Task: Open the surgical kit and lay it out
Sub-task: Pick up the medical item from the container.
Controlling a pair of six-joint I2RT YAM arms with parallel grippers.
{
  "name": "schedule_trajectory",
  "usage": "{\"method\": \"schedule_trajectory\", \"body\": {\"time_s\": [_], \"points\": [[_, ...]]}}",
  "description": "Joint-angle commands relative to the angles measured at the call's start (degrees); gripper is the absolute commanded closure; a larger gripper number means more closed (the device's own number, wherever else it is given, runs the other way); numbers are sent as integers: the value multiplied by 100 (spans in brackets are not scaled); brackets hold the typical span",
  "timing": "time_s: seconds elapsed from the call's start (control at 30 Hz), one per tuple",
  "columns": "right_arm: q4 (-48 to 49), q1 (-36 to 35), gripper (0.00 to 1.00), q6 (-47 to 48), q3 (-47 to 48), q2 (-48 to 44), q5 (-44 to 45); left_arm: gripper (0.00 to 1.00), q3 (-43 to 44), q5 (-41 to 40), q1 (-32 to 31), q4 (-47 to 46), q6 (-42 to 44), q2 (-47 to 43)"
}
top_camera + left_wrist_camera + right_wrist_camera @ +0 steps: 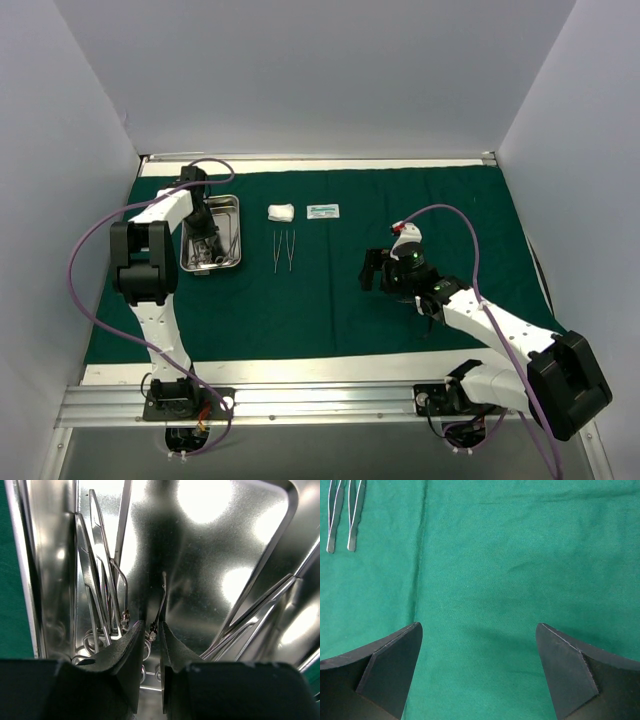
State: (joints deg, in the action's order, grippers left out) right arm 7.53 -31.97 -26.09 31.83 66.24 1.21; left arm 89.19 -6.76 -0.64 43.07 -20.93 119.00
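The dark green cloth (400, 200) lies spread flat. The shiny steel tray (228, 208) stands on its far left part. My left gripper (205, 243) reaches down into the tray (210, 555), jaws closed to a narrow gap on a thin silver cannula (161, 605) at its hub. Forceps lie along the tray's left side (97, 580) and right side (260, 610). Two tweezers (284, 250) lie side by side on the cloth, also in the right wrist view (335, 515). The white gauze wad (280, 212) and small white packet (323, 211) lie behind them. My right gripper (383, 270) is open and empty over bare cloth (480, 580).
White walls enclose the table on three sides. A bare strip of table edge (300, 372) and an aluminium rail (300, 400) run along the front by the arm bases. Purple cables (90, 250) loop off both arms.
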Motion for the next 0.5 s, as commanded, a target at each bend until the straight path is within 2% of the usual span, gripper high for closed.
{"method": "schedule_trajectory", "body": {"time_s": [0.0, 0.17, 0.47], "points": [[73, -29, 9, -37, 33, 12, 46, 73, 169, 79, 29, -123, 63, 79], [73, -38, 9, -46, 7, 3, 63, 74, 169, 88, 29, -71, 54, 132], [73, -29, 9, -46, -11, -41, 72, 91, 143, 175, 21, -53, 36, -26]]}}
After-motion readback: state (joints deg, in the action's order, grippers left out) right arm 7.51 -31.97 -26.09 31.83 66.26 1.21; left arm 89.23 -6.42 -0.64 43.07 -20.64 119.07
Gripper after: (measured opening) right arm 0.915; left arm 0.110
